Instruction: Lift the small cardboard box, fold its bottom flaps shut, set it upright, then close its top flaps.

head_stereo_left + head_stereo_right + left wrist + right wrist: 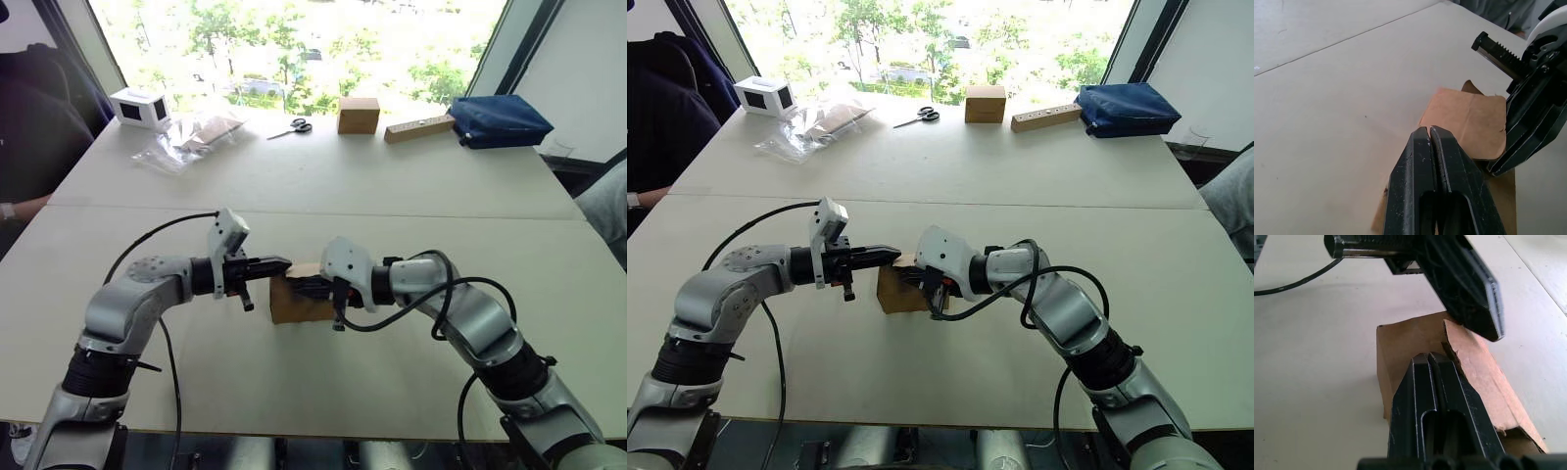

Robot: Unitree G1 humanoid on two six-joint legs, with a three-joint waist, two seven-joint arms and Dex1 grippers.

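While the plain brown corrugated cardboard box (294, 300) stands on the near part of the pale table (392, 196), between the two arms, the task looks close to its end: it is upright, so the bottom seems folded already. The left gripper (278, 263) and the right gripper (306, 287) meet over its top from either side, each with fingers pressed together and grasping nothing, pushing on the top flaps (1469, 122), which lie nearly flat but not quite sealed.

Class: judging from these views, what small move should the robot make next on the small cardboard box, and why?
Probably press down: both the left gripper and the right gripper, fingers shut, sit over the small cardboard box standing on the table, and one top flap looks slightly raised.
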